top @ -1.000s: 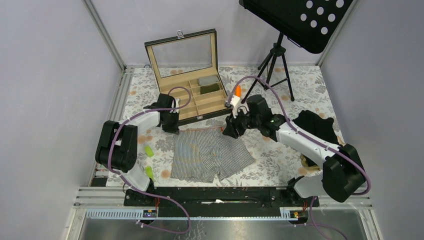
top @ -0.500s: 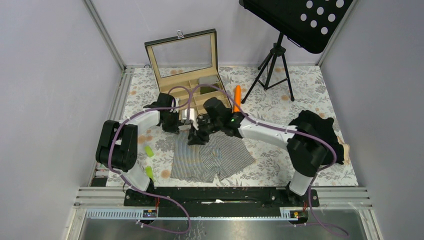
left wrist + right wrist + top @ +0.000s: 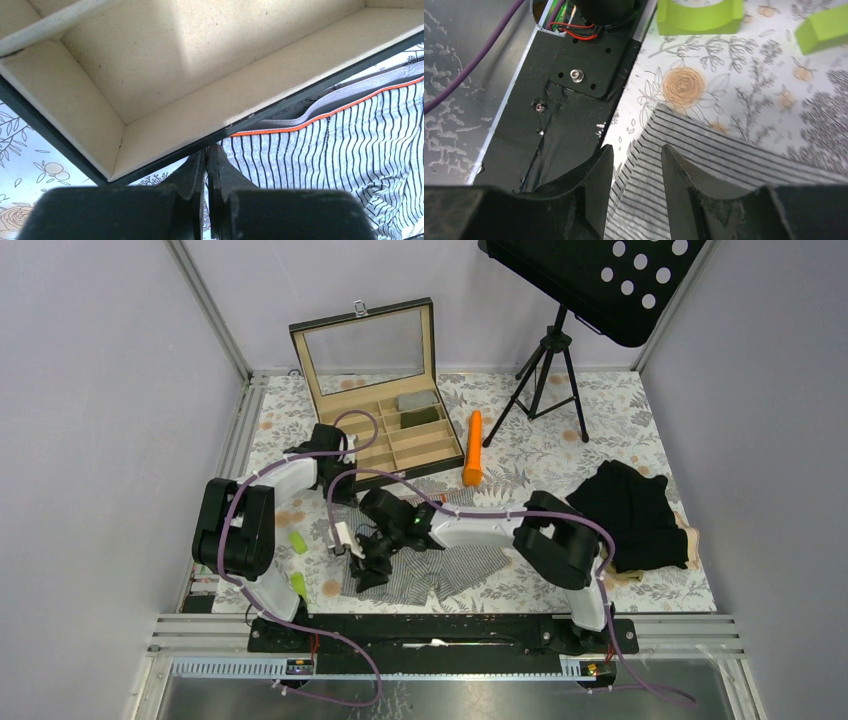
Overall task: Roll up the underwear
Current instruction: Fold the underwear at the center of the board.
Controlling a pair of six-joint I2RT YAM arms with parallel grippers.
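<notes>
Underwear (image 3: 470,562) hem: pinch fully between parted right gripper (image 3: 636,151) tips before rolling toward closed left gripper (image 3: 206,150) at waistband.

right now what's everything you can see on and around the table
striped underwear: one, light grey with dark pinstripes, near middle of the table
black underwear: a pile, number unclear, black, right side
box: one, black outside, tan inside, glass lid open, far middle
pieces in the box: two, one grey, one dark green, far right compartments
orange stick: one, orange, right of the box
green pieces: two, bright green, near left
music stand: one, black, far right
tablecloth: one, white floral, covers the table
left gripper: shut, at the box's near wall
right gripper: open, over the striped underwear's near left corner
</notes>
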